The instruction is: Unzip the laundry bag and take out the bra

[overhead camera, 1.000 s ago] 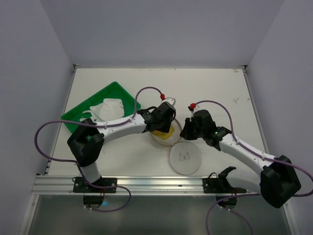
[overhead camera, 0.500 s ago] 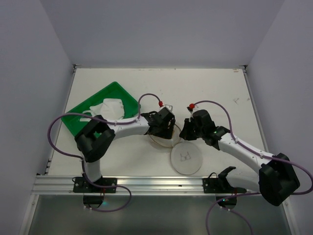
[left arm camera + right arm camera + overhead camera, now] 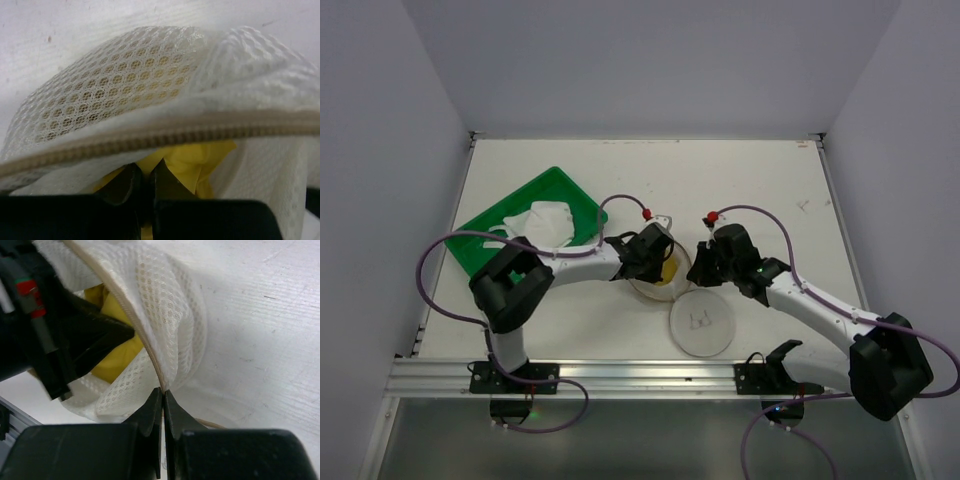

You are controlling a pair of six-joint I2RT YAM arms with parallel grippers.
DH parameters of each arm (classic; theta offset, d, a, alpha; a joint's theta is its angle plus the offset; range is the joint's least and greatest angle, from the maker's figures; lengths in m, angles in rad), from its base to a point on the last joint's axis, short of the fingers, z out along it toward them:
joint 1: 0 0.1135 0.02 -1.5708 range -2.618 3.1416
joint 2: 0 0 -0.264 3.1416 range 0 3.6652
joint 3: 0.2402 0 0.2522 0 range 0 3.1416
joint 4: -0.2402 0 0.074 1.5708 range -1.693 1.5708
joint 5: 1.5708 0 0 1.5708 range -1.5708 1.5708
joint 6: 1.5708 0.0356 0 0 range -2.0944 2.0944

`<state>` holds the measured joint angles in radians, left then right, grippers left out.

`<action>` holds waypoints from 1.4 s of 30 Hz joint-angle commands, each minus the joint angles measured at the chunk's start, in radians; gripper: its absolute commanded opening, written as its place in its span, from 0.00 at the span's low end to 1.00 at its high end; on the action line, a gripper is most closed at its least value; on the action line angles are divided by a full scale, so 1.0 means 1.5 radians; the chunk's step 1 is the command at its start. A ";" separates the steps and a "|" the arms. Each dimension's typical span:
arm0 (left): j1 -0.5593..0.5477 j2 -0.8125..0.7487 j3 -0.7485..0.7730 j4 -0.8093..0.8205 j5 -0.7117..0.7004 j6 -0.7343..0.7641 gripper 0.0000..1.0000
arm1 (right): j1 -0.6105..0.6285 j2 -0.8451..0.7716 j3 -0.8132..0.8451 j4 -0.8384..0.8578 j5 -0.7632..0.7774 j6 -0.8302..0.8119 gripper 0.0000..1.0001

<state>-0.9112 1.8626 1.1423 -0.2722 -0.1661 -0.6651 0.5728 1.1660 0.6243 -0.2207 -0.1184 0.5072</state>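
Pinching the bra (image 3: 200, 161) just ahead of its fingertips, the left hand (image 3: 147, 171) sits closed inside the laundry bag (image 3: 125, 85); the right hand (image 3: 163, 394) clamps the bag's rim.

Both the left arm (image 3: 570, 262) and the right arm (image 3: 820, 312) are built of white tubular links joined by bulky black joint housings. Each stands on a black base plate (image 3: 545, 378) fixed to a silver aluminium rail (image 3: 640, 378). A purple cable (image 3: 419, 282) loops loose along each arm and ends at a red connector (image 3: 646, 213) near the wrist, a small green light (image 3: 757, 268) shows on the right arm's forward housing, and the fingers (image 3: 149, 415) are matt black, tapering to thin tips.
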 commanded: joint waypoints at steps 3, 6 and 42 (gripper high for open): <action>-0.014 -0.143 -0.092 0.016 0.045 0.048 0.00 | -0.003 0.007 0.031 -0.027 0.035 0.000 0.00; -0.016 -0.242 -0.142 0.054 0.089 0.087 0.00 | -0.003 0.031 0.065 -0.045 0.044 -0.004 0.00; 0.218 -0.536 -0.068 -0.019 -0.262 -0.007 0.00 | 0.011 0.088 0.067 -0.093 0.069 0.007 0.00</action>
<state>-0.6563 1.1126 1.0004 -0.0486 -0.3202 -0.6460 0.5880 1.3334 0.7124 -0.3386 -0.0628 0.4992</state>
